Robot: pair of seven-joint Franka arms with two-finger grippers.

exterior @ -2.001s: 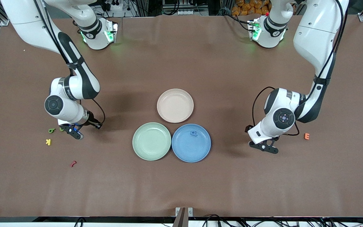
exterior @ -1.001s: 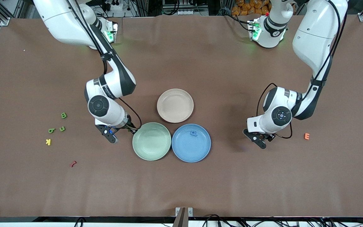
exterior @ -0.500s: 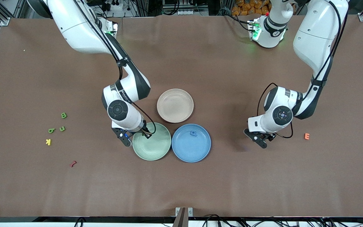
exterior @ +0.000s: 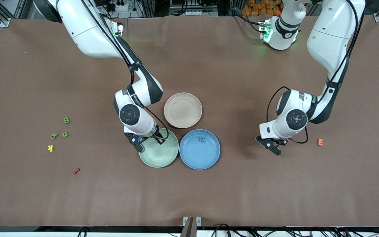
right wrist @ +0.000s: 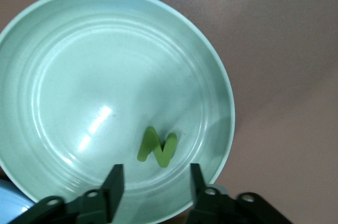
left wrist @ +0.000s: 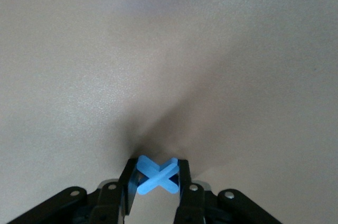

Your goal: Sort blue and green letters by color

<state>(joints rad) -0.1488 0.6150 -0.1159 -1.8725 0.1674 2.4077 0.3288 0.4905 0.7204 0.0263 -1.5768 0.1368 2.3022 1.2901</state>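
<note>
Right gripper (exterior: 140, 142) now stands over the green plate (exterior: 166, 158), having travelled there from the cluster of loose letters at the right arm's end of the table. Its fingers are spread, and the right wrist view shows a green N (right wrist: 157, 147) lying clear of them on the plate floor, near the rim: judged a completed release into the correct dish.

Left gripper (exterior: 274, 147) is low over bare tabletop toward the left arm's end, between the blue plate (exterior: 189, 154) and the orange E (exterior: 320, 142). A second ago its jaws stood wide; they are now pressed onto a blue X (left wrist: 157, 176), which sits pinched between the pads with its arms crossing the gap. Judgement: a pick just made, with carriage to the blue plate next.

Condition of task items: the letters are small, chunky, plain-coloured pieces. One blue letter (exterior: 202, 139) already rests in the blue plate; its shape is too small to read with confidence. A green B (exterior: 66, 120) and two smaller green pieces (exterior: 54, 136) (exterior: 65, 134) remain on the table, near a yellow Y (exterior: 50, 148) and a dark red piece (exterior: 76, 171), which belong to neither colour group. The beige plate (exterior: 183, 98) holds nothing.
</note>
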